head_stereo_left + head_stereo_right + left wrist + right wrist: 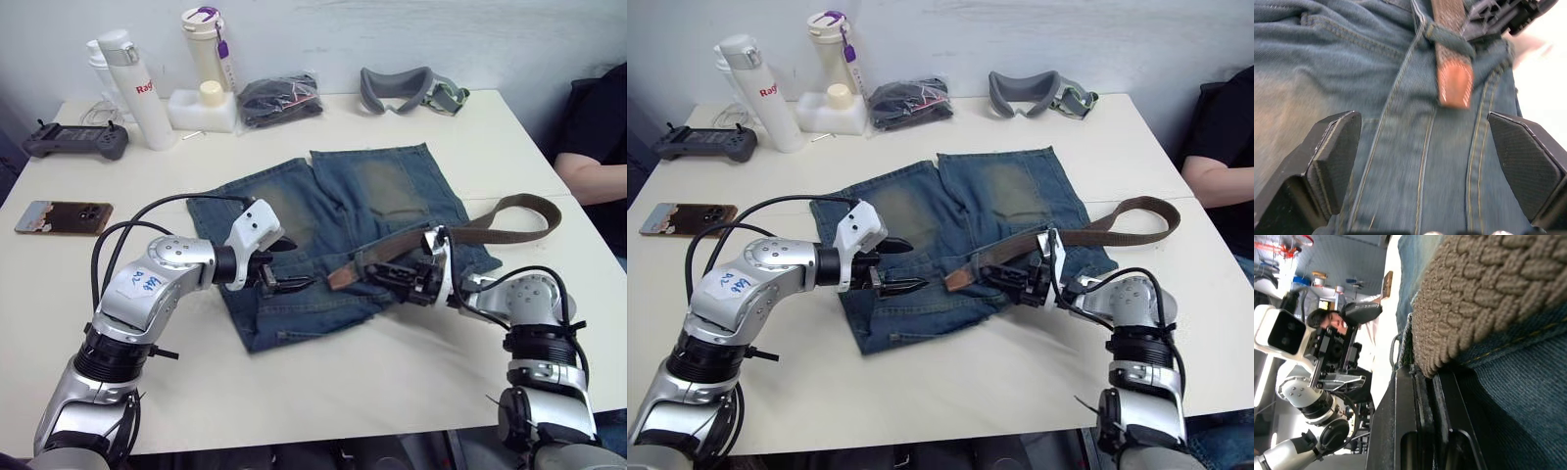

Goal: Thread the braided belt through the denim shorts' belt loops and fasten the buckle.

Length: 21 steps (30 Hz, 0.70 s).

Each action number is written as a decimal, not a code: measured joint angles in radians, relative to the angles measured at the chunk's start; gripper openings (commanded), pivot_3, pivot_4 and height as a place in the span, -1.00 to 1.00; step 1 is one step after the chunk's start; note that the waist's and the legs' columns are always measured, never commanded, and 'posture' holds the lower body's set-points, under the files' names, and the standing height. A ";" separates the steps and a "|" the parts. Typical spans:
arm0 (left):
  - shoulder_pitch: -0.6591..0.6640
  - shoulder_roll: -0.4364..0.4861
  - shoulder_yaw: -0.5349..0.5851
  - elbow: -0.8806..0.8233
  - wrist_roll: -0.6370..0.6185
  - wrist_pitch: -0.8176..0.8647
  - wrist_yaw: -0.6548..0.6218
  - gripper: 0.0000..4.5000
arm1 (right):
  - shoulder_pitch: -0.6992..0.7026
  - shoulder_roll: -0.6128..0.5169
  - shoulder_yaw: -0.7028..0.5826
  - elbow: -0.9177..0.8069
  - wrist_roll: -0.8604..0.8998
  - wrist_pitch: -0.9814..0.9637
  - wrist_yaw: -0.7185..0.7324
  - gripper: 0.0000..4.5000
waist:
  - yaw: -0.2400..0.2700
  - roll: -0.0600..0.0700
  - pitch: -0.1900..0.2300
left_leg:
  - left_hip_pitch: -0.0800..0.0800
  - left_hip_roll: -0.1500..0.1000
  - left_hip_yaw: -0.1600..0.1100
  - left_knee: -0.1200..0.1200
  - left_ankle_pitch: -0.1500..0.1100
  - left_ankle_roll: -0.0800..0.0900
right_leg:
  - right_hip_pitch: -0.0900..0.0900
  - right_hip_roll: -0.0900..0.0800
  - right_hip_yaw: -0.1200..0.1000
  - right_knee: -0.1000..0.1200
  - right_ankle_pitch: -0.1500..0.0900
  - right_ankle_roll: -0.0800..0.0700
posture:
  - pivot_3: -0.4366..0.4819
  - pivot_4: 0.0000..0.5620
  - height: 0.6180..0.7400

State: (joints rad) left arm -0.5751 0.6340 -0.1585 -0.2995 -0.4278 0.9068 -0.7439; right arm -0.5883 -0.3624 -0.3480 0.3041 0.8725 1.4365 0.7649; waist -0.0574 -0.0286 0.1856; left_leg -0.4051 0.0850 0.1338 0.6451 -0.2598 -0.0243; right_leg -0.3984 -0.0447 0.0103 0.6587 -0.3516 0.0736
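right claw (1031,277) clamped on braided belt (1097,233), left claw (899,266) spread wide over denim shorts (950,235)

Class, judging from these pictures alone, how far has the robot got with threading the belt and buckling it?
Done: the braided belt's leather tip has passed under one belt loop on the denim shorts.
In hand: the right gripper is shut on the belt at the waistband; the left gripper hovers open just short of the tip.
Left: most of the belt trails across the table, so the remaining loops and fastening are undone.

Lab: controller (75,141), headset (411,90), table (509,137)
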 measured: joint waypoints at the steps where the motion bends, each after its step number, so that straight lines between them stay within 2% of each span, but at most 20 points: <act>1: 0.000 -0.001 -0.001 0.000 0.000 0.000 0.000 1.00 | 0.000 0.017 -0.021 -0.009 0.004 0.005 -0.027 -0.99 | 0.000 0.000 0.000 | 0.000 0.000 0.000 0.000 0.000 0.000 | 0.000 0.000 0.000 0.000 0.000 0.000 | -0.05 -0.47 0.83; 3: 0.000 -0.007 -0.008 0.001 0.008 -0.016 0.002 1.00 | 0.002 0.053 -0.055 -0.034 0.013 0.014 -0.083 -0.99 | -0.001 0.000 0.000 | 0.000 0.000 0.001 0.000 0.000 0.000 | -0.001 0.000 0.001 0.000 0.000 0.000 | -0.05 -0.47 0.83; 6: -0.013 -0.059 -0.012 0.010 0.034 -0.084 0.019 1.00 | 0.007 0.082 -0.089 -0.064 0.019 0.027 -0.149 -0.50 | 0.004 0.000 0.000 | 0.000 0.000 0.001 0.001 0.000 0.000 | 0.000 -0.001 0.001 0.000 0.000 0.000 | -0.05 -0.47 0.83; 10: -0.043 -0.070 -0.062 0.020 0.085 -0.174 0.001 1.00 | 0.004 0.105 -0.179 -0.062 0.059 0.027 -0.223 0.36 | 0.004 0.000 0.000 | 0.001 -0.001 0.003 0.001 -0.001 0.001 | 0.000 0.000 0.003 0.000 0.000 0.001 | -0.05 -0.47 0.83; 12: -0.035 -0.063 -0.114 0.035 0.138 -0.244 -0.016 1.00 | 0.004 0.097 -0.203 -0.069 0.069 0.029 -0.247 0.71 | 0.005 0.000 0.000 | 0.001 -0.002 0.004 0.001 -0.001 0.001 | 0.000 -0.001 0.004 0.000 0.000 0.001 | -0.05 -0.47 0.83; 14: -0.013 -0.050 -0.184 0.063 0.238 -0.424 -0.031 1.00 | 0.008 0.059 -0.216 -0.092 0.085 0.049 -0.262 0.71 | 0.006 0.001 0.000 | 0.001 -0.001 0.005 0.000 -0.001 0.002 | -0.001 -0.001 0.005 0.000 0.001 0.001 | -0.05 -0.47 0.83; 17: -0.002 -0.067 -0.216 0.126 0.339 -0.611 -0.015 1.00 | 0.028 -0.007 -0.249 -0.144 0.112 0.084 -0.270 0.71 | 0.015 0.001 0.001 | -0.001 -0.001 0.007 0.000 -0.001 0.003 | -0.004 -0.002 0.007 0.000 0.001 0.001 | -0.05 -0.47 0.83; 21: -0.008 -0.091 -0.220 0.202 0.440 -0.768 0.012 1.00 | 0.052 -0.073 -0.280 -0.235 0.174 0.138 -0.260 0.71 | 0.026 0.001 0.001 | -0.001 -0.001 0.013 0.000 -0.002 0.004 | -0.009 0.000 0.014 0.000 0.001 0.002 | -0.05 -0.47 0.83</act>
State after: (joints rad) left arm -0.5829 0.5426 -0.3782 -0.0979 0.0121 0.1387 -0.7314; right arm -0.5364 -0.4353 -0.6281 0.0692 1.0465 1.5740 0.5047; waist -0.0314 -0.0274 0.1862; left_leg -0.4065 0.0840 0.1472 0.6452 -0.2622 -0.0203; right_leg -0.4071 -0.0449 0.0241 0.6590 -0.3503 0.0759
